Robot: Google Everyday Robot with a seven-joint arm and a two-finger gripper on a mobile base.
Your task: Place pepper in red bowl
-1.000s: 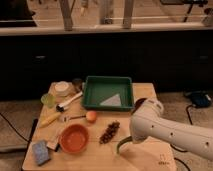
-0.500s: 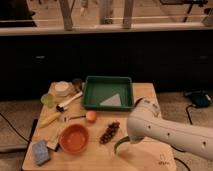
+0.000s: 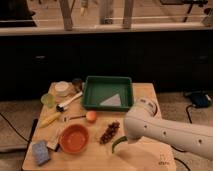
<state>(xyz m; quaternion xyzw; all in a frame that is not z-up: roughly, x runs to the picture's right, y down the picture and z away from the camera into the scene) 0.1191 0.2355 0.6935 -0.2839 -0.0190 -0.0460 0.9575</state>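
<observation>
The step in hand looks like the pick or early carry: the pepper (image 3: 117,145), a slim curved green pod, is near the table's (image 3: 145,161) front edge, just under the gripper (image 3: 123,140) (mostly hidden by the arm (image 3: 170,132), so I cannot tell whether it grips the pepper). Next comes a move left to the red bowl (image 3: 74,139), which lies empty and apart

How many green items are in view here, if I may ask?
3: the green tray at the back centre, a pale green cup on the left, and the pepper at the front, beneath the arm that hides the gripper. More may be hidden behind the arm.
</observation>
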